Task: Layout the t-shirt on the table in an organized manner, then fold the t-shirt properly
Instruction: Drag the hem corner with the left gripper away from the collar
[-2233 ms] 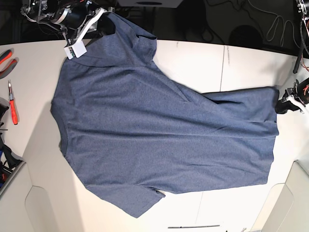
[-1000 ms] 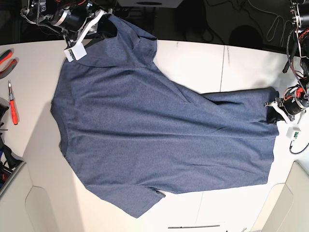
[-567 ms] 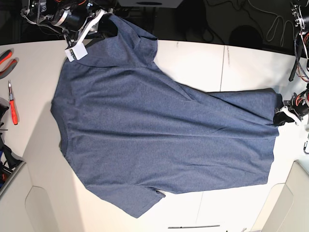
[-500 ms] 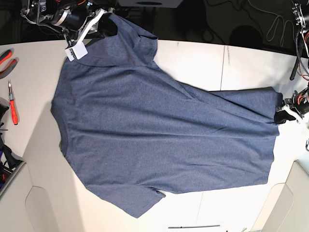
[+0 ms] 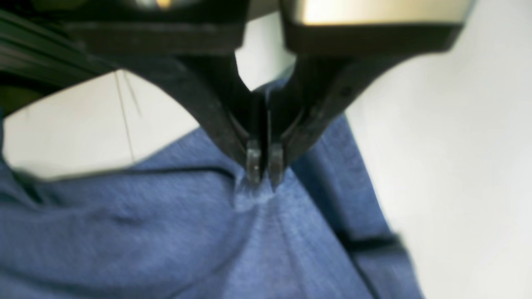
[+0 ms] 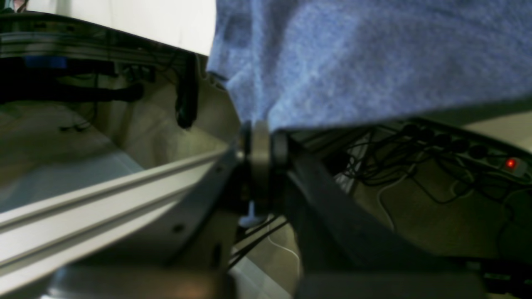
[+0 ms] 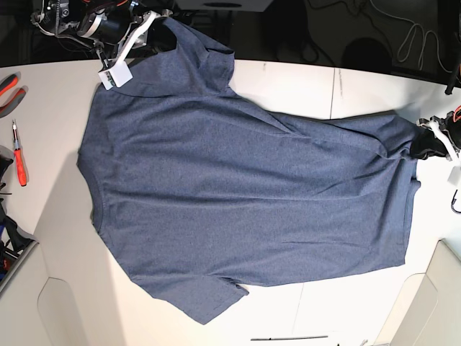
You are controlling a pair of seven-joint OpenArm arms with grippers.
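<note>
Farther out now, left gripper point(image 7: 425, 144) pinches t-shirt point(image 7: 245, 202) hem; right gripper point(image 7: 148, 32) (sleeve) likewise.

I am reading no text, label, brand or number in any view. The t-shirt point(image 7: 245, 202) is showing me only plain heathered blue fabric, with no lettering facing the cameras, and the table point(image 7: 360, 90) is carrying no lettering I can make out.

Heathered navy-blue t-shirt point(image 7: 245, 209) on off-white table point(image 7: 302, 90); black claws.
</note>
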